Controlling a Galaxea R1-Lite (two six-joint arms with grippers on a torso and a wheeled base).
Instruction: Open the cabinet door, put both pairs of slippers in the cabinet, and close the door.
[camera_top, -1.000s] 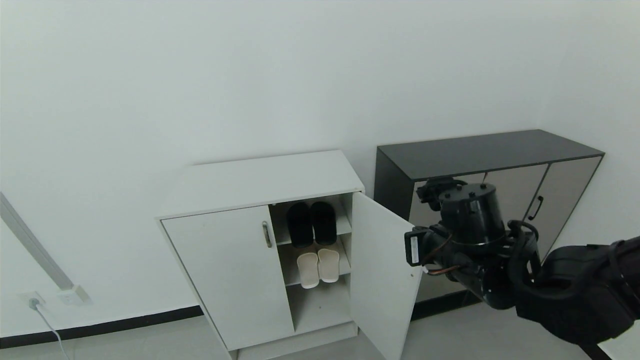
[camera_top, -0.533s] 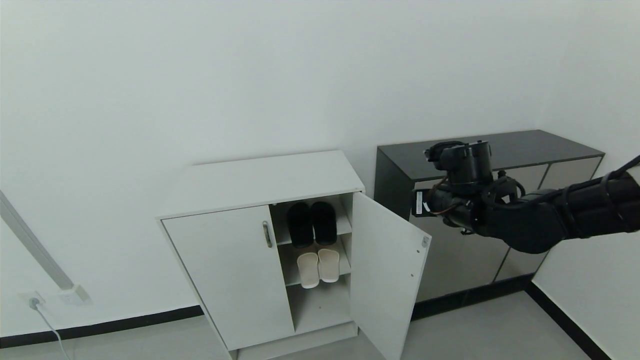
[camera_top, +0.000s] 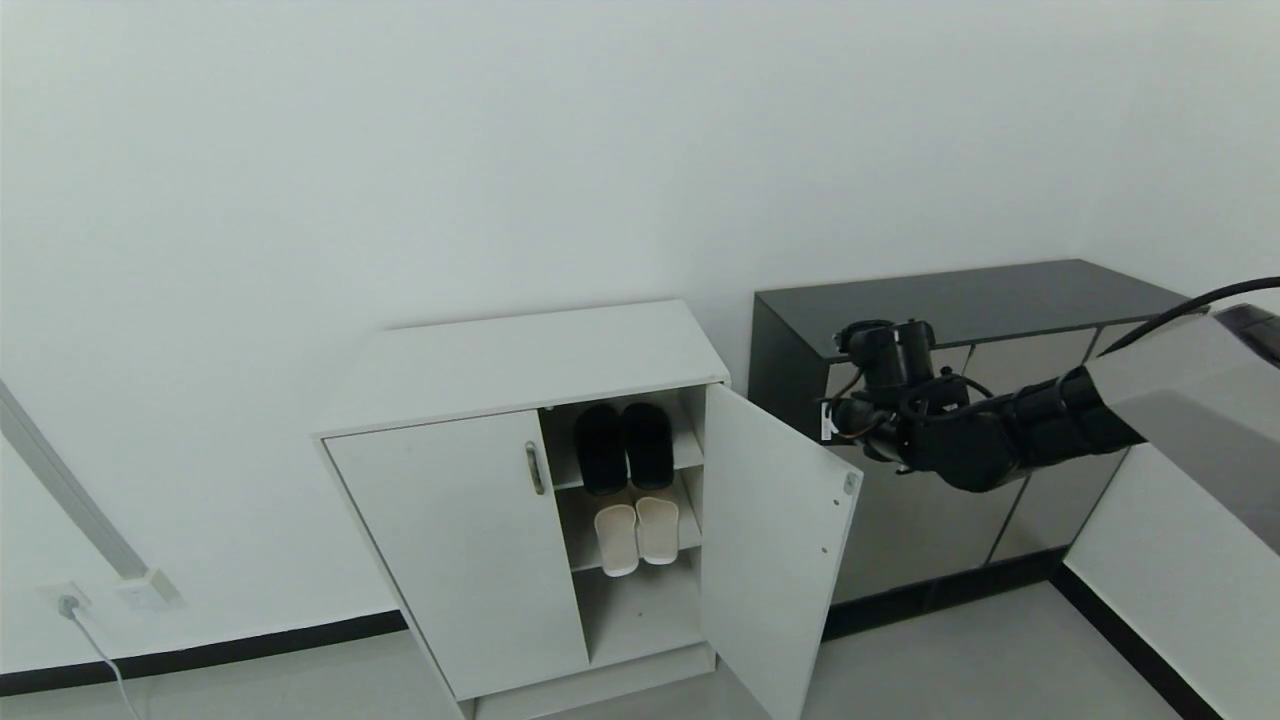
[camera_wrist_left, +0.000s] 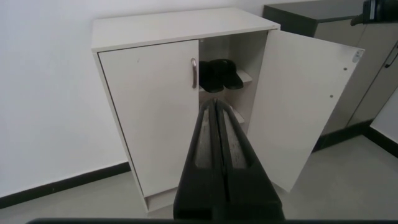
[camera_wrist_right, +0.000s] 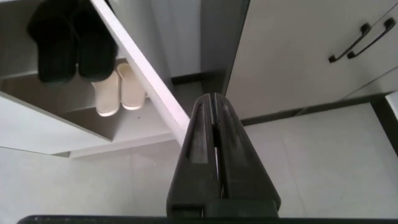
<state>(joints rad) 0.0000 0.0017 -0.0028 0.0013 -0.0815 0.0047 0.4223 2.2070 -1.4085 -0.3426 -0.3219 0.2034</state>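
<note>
1. Since one second ago the right pincer (camera_wrist_right: 214, 106) has come down a little and gone farther forward. Now it hangs near the top free corner of the open door (camera_top: 770, 540). The door and the slippers have not moved.
2. Its two fingers are pressed together and hold nothing. The left pincer (camera_wrist_left: 216, 109) is also closed tight and empty. It stands back in front of the white cabinet (camera_top: 520, 365) and points toward the opening.
3. The black slippers (camera_top: 622, 445) lie side by side on the upper shelf (camera_top: 687, 458), and the white slippers (camera_top: 637, 535) on the middle shelf (camera_top: 580, 548). Both pairs are inside, so it seems only the closing remains.
4. The door stands upright with its long axis vertical. It is hinged at the white cabinet's right side, and its free edge is swung out toward the robot. The right wrist view looks down on its top edge. The right pincer is on the outer side of the door, so the door lies to its left, near but not touching.
5. The right pincer is clearly the nearer one. The coming move probably calls for a push on the outer face, close to the free edge, toward the robot's left. If the right pincer stays too high, the closed fingers may pass over the top edge or slide on the smooth panel.
</note>
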